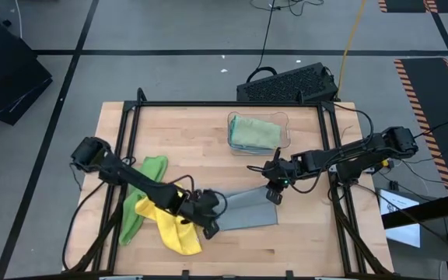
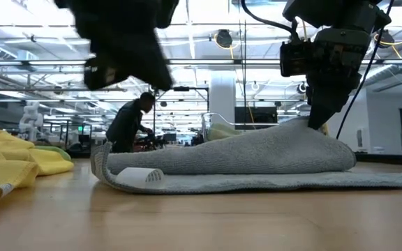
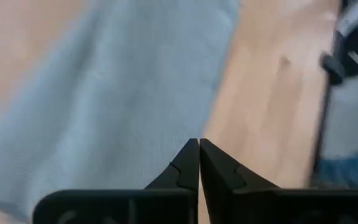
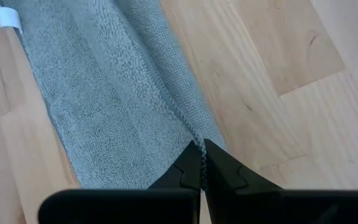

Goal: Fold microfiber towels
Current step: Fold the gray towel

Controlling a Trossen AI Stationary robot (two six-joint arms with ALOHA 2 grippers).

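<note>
A grey towel [image 1: 247,208] lies folded over on the wooden table, upper layer on lower, with a white tag [image 2: 145,176] at its left end. My right gripper [image 1: 273,194] is shut on its right end. My left gripper [image 1: 208,225] hovers shut just above the towel's left end, with nothing between its fingers [image 3: 197,149]. In the low view it is a dark blur [image 2: 124,42] well above the cloth. A yellow towel [image 1: 173,225] and a bright green towel [image 1: 142,194] lie crumpled to the left. My right gripper pinches the grey towel's hemmed edge [image 4: 188,134] between its two fingertips, coming slanting down from the table's right side. That end is drawn up into a low hump [image 2: 302,136] under the fingers. The remaining cloth lies flat on the table.
A clear bin [image 1: 282,140] holding a sage green cloth stands at the far middle. A black case [image 1: 286,84] lies beyond the far edge. Black frame rails [image 1: 131,140] run along the table's sides. A person [image 2: 128,122] stands in the room behind.
</note>
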